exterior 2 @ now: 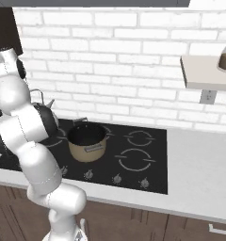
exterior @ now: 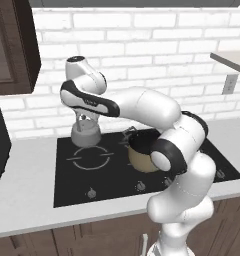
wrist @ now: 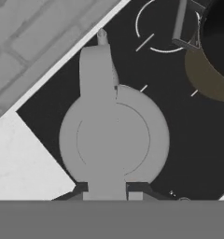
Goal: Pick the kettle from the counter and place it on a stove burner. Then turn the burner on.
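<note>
Black cooktop [exterior: 117,187] under held kettle [exterior: 86,134]

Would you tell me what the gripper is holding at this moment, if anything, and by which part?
The gripper is shut on the kettle, holding it by the broad arched handle at the top.

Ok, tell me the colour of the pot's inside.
Dark, nearly black, inside the tan pot; the right base view shows it best.
</note>
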